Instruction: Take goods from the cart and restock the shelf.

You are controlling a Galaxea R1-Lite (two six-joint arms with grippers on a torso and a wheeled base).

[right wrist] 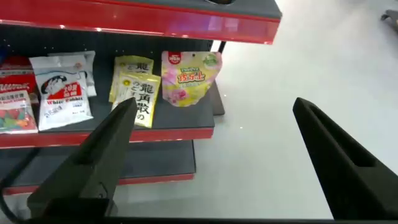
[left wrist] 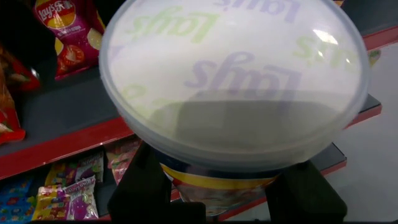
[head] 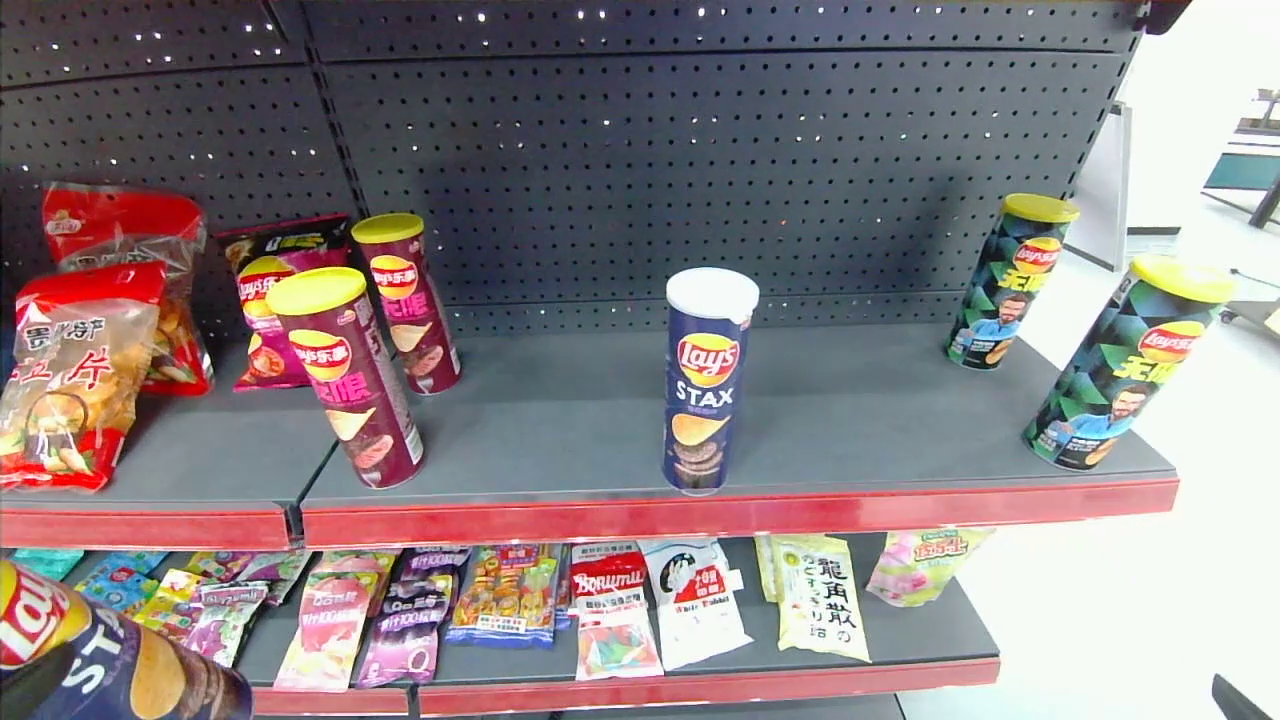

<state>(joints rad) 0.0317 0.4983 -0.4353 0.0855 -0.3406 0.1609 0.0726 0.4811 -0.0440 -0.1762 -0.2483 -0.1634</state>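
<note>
- Chip can (left wrist: 230,81) is sitting clamped in the left pincer (left wrist: 224,190), low in front of the shelf (head: 560,400).
- Right pincer (right wrist: 211,112) is hanging with its fingers wide apart, near the lower shelf (right wrist: 193,121).

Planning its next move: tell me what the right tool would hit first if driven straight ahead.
Probably the right end of the lower shelf, beside the pink-and-yellow bag. The open right tool may instead pass it onto bare floor. Depth is unclear.

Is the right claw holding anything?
No, the right gripper stands wide open with nothing between its fingers.
</note>
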